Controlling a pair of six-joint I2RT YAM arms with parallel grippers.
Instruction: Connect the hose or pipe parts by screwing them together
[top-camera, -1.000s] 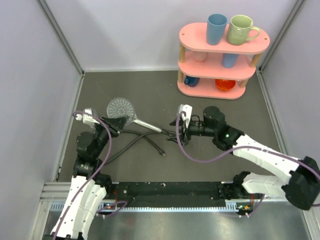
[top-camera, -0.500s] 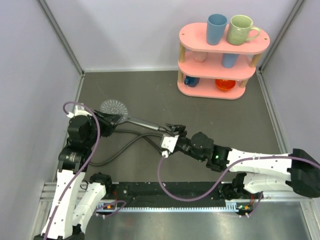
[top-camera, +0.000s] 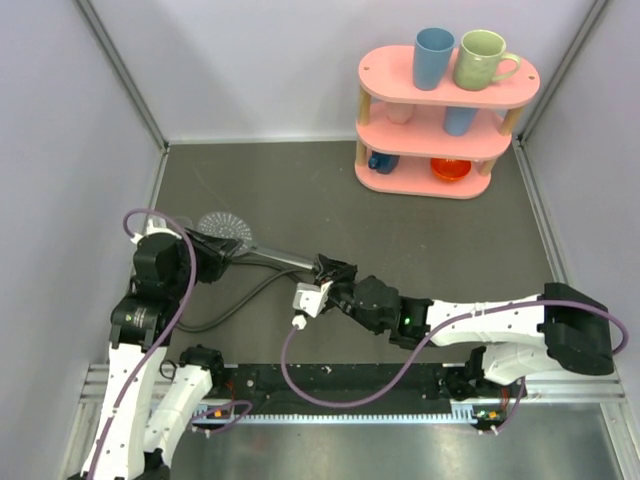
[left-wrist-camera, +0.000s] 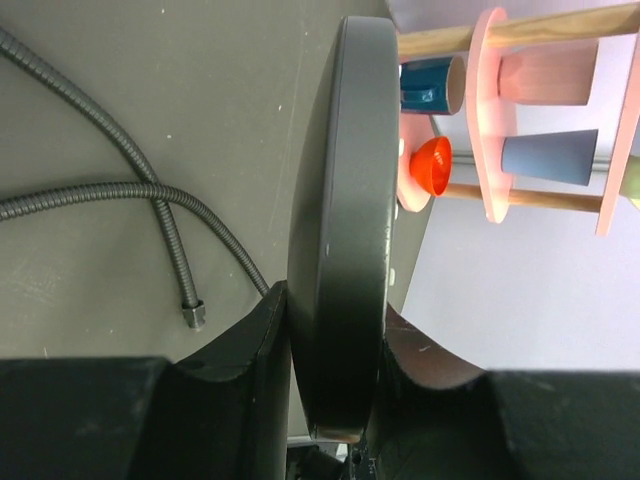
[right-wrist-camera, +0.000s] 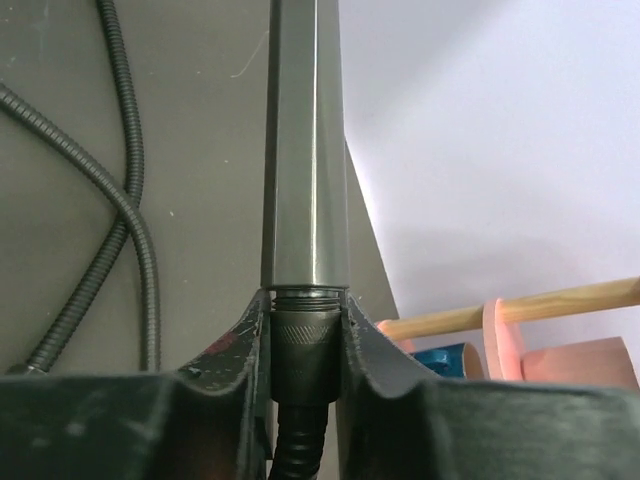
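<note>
No legible text, label, brand, number or sign anywhere

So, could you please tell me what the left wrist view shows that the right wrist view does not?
Only left wrist: the left tool clamping the shower head by its round disc, seen edge-on, plus an orange bowl on the pink shelf. Only right wrist: the right tool gripping the hose nut at the threaded end of the handle. Both: loops of hose on the table and part of the shelf.
</note>
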